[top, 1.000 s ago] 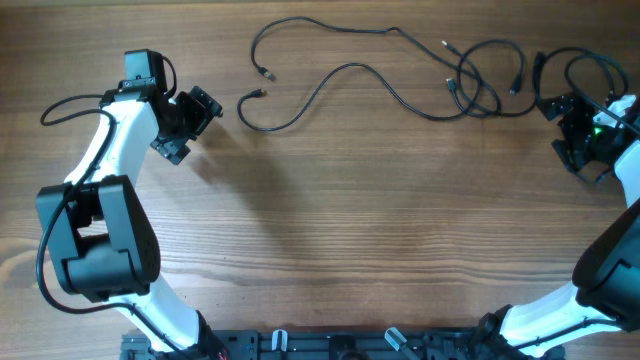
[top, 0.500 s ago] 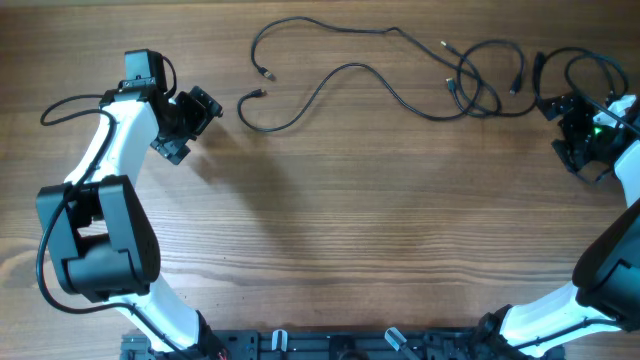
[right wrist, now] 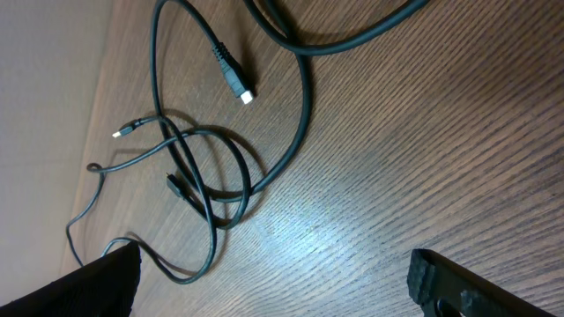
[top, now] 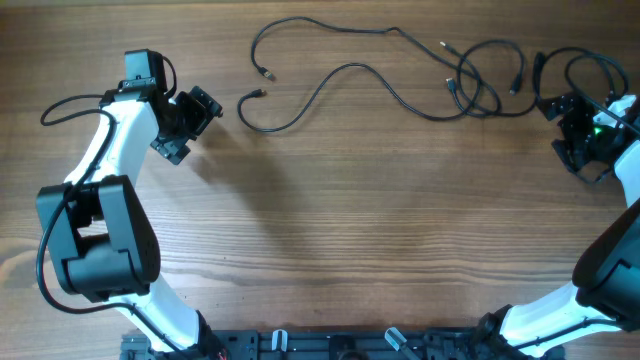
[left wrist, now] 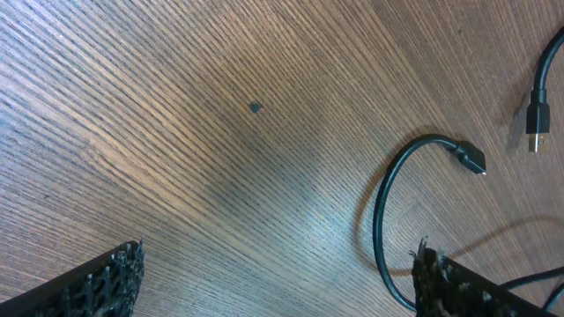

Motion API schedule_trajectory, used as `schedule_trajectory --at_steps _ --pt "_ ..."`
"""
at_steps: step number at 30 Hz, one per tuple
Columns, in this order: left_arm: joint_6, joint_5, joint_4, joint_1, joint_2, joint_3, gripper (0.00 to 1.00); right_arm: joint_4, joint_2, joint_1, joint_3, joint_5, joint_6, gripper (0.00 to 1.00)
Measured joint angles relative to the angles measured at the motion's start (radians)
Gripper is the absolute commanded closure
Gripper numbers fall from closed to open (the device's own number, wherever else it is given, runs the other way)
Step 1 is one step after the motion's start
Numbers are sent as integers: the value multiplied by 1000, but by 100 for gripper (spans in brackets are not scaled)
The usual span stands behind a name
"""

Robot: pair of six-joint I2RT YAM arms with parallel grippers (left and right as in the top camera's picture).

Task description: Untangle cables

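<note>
Thin black cables (top: 345, 72) lie along the far side of the table, from loose plug ends (top: 262, 92) at the left to a knot of loops (top: 480, 85) at the right. My left gripper (top: 190, 123) is open and empty, just left of the nearest cable end, whose plug (left wrist: 471, 158) and curve show in the left wrist view. My right gripper (top: 578, 135) is open and empty, right of the knot. The right wrist view shows the crossed loops (right wrist: 211, 180) and a plug (right wrist: 233, 77) ahead of the jaws.
The wooden table (top: 380, 220) spreads out in front of the cables. Thicker arm wires (top: 590, 70) loop by the left arm (top: 70, 105) and the right arm. A black rail (top: 330, 345) runs along the near edge.
</note>
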Motion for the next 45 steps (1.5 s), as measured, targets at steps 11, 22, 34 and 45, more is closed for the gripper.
schedule_trajectory --at_steps 11,22,34,45 --pt "0 0 0 0 0 0 0 0 0 0 0 0 0 0" --pt "0 0 0 0 0 0 0 -1 -129 18 -6 18 0 0" --pt "0 0 0 0 0 0 0 3 -650 180 -6 124 0 0" --pt "0 0 0 0 0 0 0 -2 -939 393 -35 156 0 0"
